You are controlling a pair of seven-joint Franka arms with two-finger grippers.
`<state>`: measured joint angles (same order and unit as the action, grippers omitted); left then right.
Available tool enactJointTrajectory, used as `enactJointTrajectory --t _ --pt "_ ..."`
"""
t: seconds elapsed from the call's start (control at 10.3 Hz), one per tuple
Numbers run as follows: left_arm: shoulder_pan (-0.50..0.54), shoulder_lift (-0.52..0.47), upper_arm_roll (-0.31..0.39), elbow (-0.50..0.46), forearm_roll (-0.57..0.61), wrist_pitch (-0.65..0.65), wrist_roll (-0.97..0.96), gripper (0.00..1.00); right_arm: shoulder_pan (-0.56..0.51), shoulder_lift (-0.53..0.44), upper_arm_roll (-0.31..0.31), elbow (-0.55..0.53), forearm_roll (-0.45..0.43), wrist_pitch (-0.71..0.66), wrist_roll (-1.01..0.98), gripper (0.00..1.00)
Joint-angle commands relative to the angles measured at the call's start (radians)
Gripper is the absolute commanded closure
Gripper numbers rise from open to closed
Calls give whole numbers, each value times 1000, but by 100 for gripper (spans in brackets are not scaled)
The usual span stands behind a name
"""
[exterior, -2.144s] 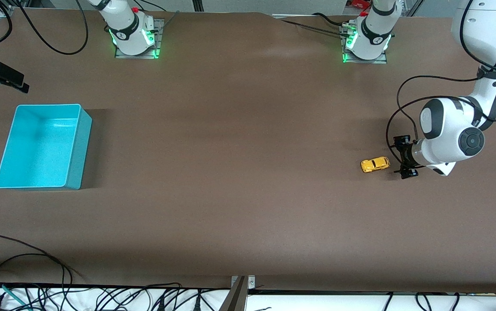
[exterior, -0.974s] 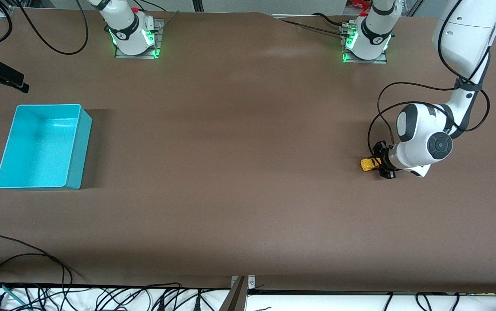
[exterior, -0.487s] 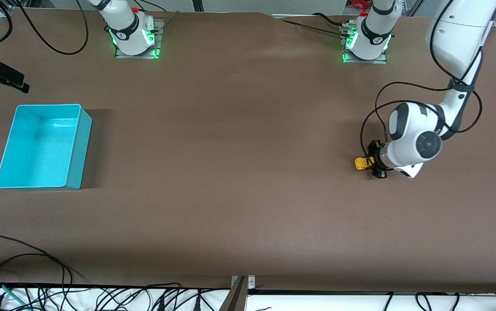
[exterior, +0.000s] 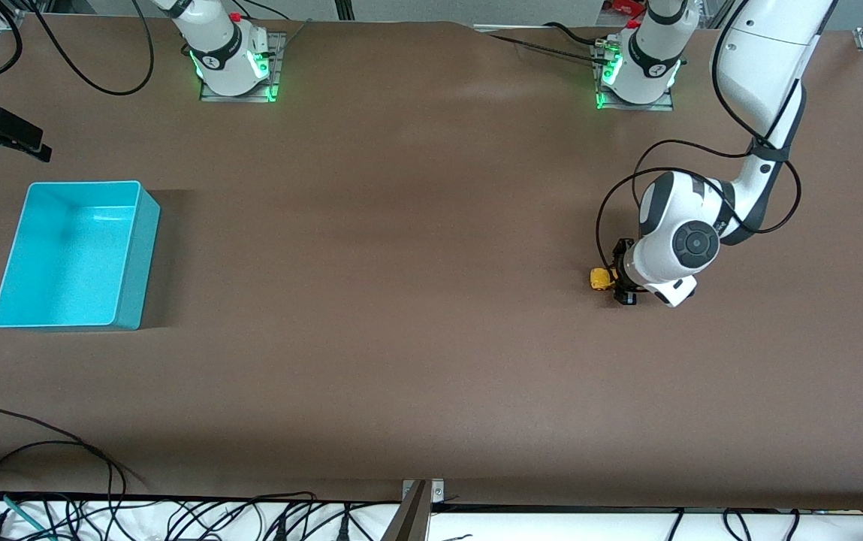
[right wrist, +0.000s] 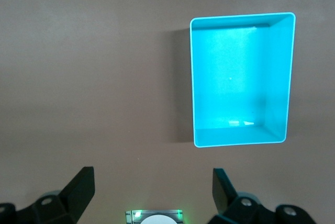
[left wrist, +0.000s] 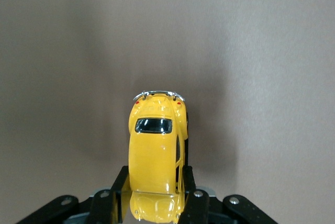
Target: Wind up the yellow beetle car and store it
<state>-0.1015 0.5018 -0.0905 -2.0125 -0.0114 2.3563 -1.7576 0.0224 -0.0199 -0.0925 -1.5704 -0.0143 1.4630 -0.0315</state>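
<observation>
The yellow beetle car (exterior: 599,278) is low on the brown table near the left arm's end. My left gripper (exterior: 621,279) is shut on it. In the left wrist view the car (left wrist: 155,145) sticks out from between the black fingers (left wrist: 188,182), which press on both its sides, and its chrome bumper points away from the wrist. The left gripper (left wrist: 154,179) holds the car's hidden end. My right gripper (right wrist: 152,179) hangs open and empty high over the table by its base. The right arm waits.
A turquoise bin (exterior: 142,255) stands empty at the right arm's end of the table, and the right wrist view shows the bin (right wrist: 280,77) from above. My right gripper (exterior: 3,134) juts in at that end. Cables (exterior: 48,466) lie along the edge nearest the camera.
The left gripper has slid toward the right arm's end of the table with the yellow beetle car in its grip. Two seconds ago it stood beside the car. The right arm has not moved.
</observation>
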Motion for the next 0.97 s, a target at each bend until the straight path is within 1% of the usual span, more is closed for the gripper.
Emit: enactJointTrajectory --t 0.0,0.29,0.58,0.88 --pt "67 52 3 -9 27 50 100 100 4 -3 2 15 -1 -12 16 0" --pt "182 81 2 -8 27 57 226 100 4 -3 0 15 -1 -12 15 0" --pt "301 104 2 6 16 67 257 100 4 -5 0 15 0 -12 16 0" --pt "318 109 2 9 16 72 308 100 4 -5 0 15 -1 -12 15 0"
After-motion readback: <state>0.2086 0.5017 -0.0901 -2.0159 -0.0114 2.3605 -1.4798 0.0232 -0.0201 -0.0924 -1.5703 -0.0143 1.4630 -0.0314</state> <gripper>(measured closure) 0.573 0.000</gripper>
